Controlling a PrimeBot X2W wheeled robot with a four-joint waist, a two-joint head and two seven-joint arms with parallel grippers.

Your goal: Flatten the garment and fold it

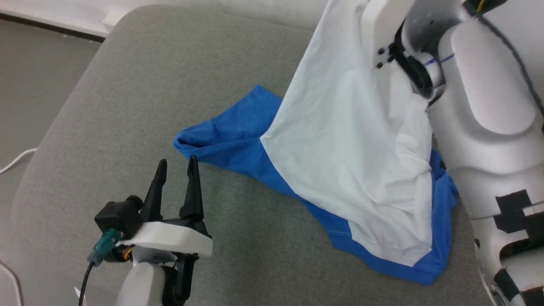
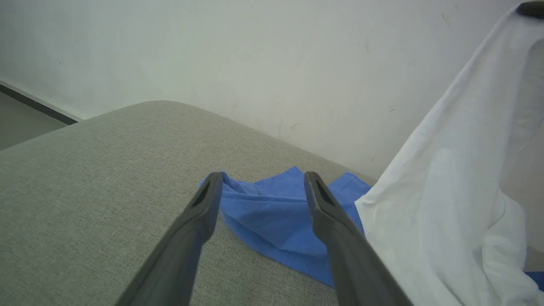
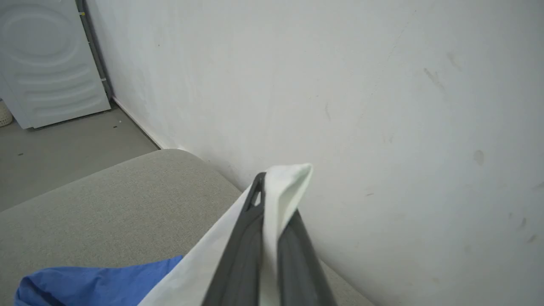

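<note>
The garment [image 1: 361,161] is a white shirt with blue sleeves, lifted by its white body so it hangs like a tent over the grey cushion [image 1: 148,97]. Its blue sleeves and hem trail on the cushion [image 2: 272,216]. My right gripper [image 3: 272,187] is shut on a fold of the white cloth, held high near the wall; in the head view the right arm [image 1: 476,110] rises at the right. My left gripper [image 1: 176,168] stands open just above the cushion, its fingertips close to the end of the blue sleeve [image 1: 191,142], with nothing between them [image 2: 263,180].
A pale wall [image 3: 361,85] runs close behind the cushion. Grey floor [image 1: 29,76] lies to the left, with a white cable [image 1: 15,159] on it. A white appliance [image 3: 46,63] stands on the floor by the wall in the right wrist view.
</note>
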